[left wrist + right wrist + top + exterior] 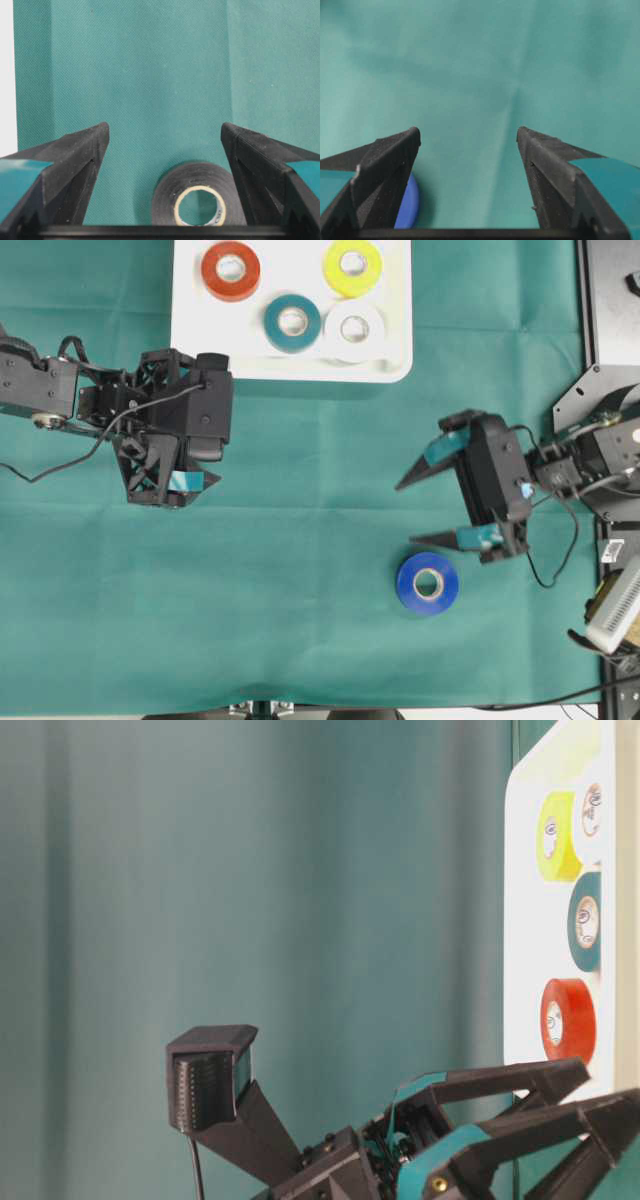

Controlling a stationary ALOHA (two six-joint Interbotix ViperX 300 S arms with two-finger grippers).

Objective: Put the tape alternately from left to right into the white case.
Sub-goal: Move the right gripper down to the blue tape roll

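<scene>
Left arm: reaching in level from the left edge of the overhead view. Left tool (178, 490): pointing down at a slant, jaws spread wide, gripping nothing. Right arm: entering from the right edge, angled toward centre. Right tool (420, 510): slanting downward, tips pointing left, jaws spread wide, gripping nothing.
</scene>
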